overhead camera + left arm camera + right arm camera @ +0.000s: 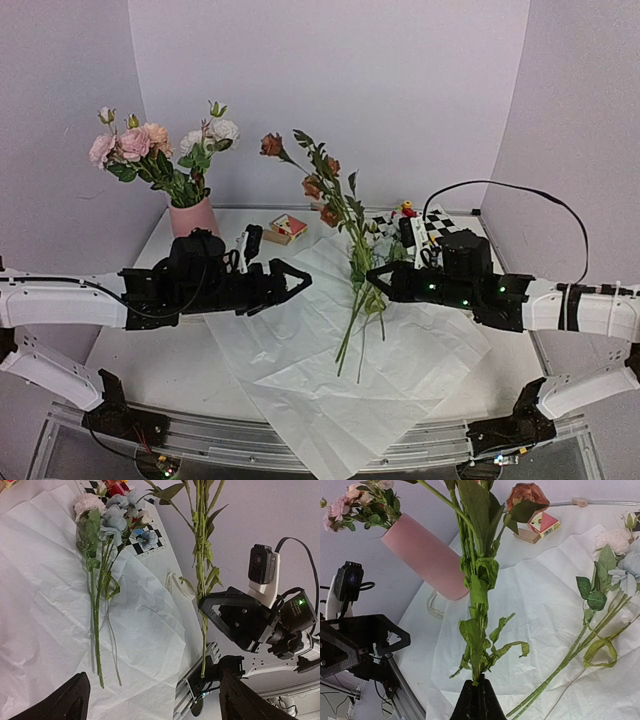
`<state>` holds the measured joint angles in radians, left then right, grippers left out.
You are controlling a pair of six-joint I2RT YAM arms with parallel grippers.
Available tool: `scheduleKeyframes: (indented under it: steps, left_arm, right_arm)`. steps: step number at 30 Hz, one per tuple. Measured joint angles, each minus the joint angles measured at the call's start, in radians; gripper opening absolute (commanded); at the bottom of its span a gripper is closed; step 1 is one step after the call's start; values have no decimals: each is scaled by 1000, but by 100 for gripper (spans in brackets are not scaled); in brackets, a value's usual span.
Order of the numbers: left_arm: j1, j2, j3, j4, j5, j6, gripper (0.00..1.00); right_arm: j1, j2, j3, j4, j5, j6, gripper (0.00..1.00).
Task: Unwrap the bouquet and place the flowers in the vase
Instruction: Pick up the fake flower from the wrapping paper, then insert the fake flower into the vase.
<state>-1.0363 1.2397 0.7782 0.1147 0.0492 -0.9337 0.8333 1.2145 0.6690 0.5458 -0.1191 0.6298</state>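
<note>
1. The right gripper (372, 272) is clamped shut on a bunch of rust-brown flowers (325, 190). It grips low on the stems, holding them roughly upright above the paper (300, 340). The stem ends hang below the fingers.
2. The left gripper (280, 262) has its jaws wide apart and holds nothing. It hovers over the left part of the paper, pointing at the right gripper, with open air between the two.
3. The paper lies flat and unwrapped across the middle of the table (150, 360), and its front corner drapes over the near edge.
4. Bare table shows left of the paper, between the vase (193, 217) and the near edge.
5. White and pale blue flowers (107, 520) lie on the paper's right side, heads toward the far right corner and stems toward the near edge.
6. The vase stands upright at the far left corner, just behind the left arm. It is plain matte pink and holds pink and white blooms (150, 145) that fan above its rim.
7. A checkered mat (440, 225) lies at the far right corner, and a small red-and-white box (288, 228) sits along the far edge.
8. The held stems are thin and green with drooping leaves, topped by rust-brown rose heads.
</note>
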Motion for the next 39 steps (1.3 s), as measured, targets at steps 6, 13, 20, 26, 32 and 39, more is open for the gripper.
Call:
scheduleKeyframes:
  steps: [6,13,20,26,32,39]
  left_arm:
    - [-49,106,146,10,-22,14,84]
    - [-61,237,294,19,-55,20,84]
    - [-61,351,371,18,-89,17,81]
    - [-61,391,415,17,-123,20,75]
    - [-61,410,460,20,-158,20,59]
    - [-61,453,479,25,-174,20,54]
  right_arm:
    - [0,-30,-55,65,-70,31,0]
    - [0,-39,-64,84,-119,37,0]
    - [0,-51,-68,92,-151,32,0]
    - [0,-51,-77,98,-167,21,0]
    - [0,-51,-85,99,-180,18,0]
    - [0,-51,-85,104,-191,17,0]
